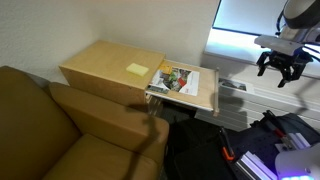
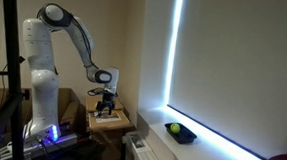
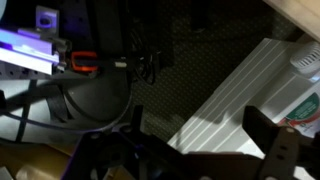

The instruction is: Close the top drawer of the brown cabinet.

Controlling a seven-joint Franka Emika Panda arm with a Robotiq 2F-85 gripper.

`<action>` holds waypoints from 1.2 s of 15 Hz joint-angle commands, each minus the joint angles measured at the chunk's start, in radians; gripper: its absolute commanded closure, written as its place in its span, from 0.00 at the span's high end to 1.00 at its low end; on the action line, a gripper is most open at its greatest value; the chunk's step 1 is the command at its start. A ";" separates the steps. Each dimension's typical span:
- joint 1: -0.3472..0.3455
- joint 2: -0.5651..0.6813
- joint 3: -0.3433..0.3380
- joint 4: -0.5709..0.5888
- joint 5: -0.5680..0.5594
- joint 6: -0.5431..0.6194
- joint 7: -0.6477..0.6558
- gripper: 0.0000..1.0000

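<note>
The brown cabinet (image 1: 100, 65) stands beside a sofa, with a yellow sticky note (image 1: 137, 69) on its flat top. Its top drawer (image 1: 203, 97) is pulled out and holds colourful items (image 1: 177, 79). My gripper (image 1: 281, 70) hangs in the air, apart from the drawer front and higher than it, with its fingers open and empty. In the other exterior view the gripper (image 2: 106, 100) is just above the cabinet (image 2: 108, 119). The wrist view shows the two spread fingers (image 3: 200, 150) over the dark floor, with a strip of light wood (image 3: 300, 12) in the top corner.
A tan-brown sofa (image 1: 60, 130) adjoins the cabinet. A black bag (image 1: 195, 150) lies on the floor under the drawer. A white ribbed heater (image 3: 240, 100) and cables (image 3: 90, 65) lie below the gripper. A black tray with a green ball (image 2: 180, 133) sits on the window sill.
</note>
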 commanded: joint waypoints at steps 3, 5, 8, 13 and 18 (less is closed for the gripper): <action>0.049 0.036 -0.064 0.008 0.050 -0.001 -0.004 1.00; 0.051 0.141 -0.055 0.042 -0.005 0.047 0.101 1.00; 0.093 0.277 -0.074 0.072 0.016 0.238 0.257 1.00; 0.210 0.492 -0.123 0.172 0.161 0.425 0.365 1.00; 0.227 0.615 -0.013 0.296 0.358 0.369 0.240 1.00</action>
